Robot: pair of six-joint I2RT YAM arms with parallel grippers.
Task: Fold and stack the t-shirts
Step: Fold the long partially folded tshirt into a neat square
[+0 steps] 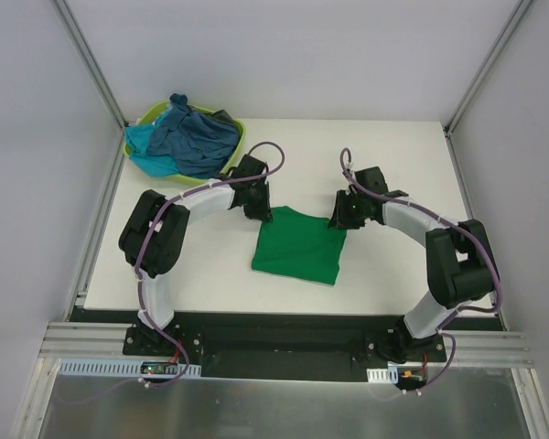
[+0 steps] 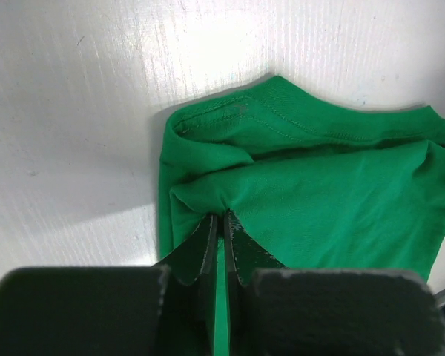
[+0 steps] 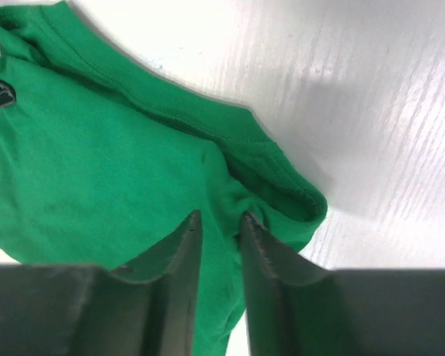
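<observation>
While the green shirt [image 1: 297,247] lies folded in the middle of the white table [image 1: 210,274], the left claw [image 1: 259,212] is closed tight on its far left corner and the right claw [image 1: 339,219] is still closing on its far right corner. A heap of other shirts [image 1: 194,137], blue and turquoise, sits in a lime basket [image 1: 152,113] at the table's far left corner.

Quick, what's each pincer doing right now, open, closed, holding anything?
Left pincer: closed, pinching a fold of the green shirt.
Right pincer: still closing on a fold of the green shirt.
</observation>
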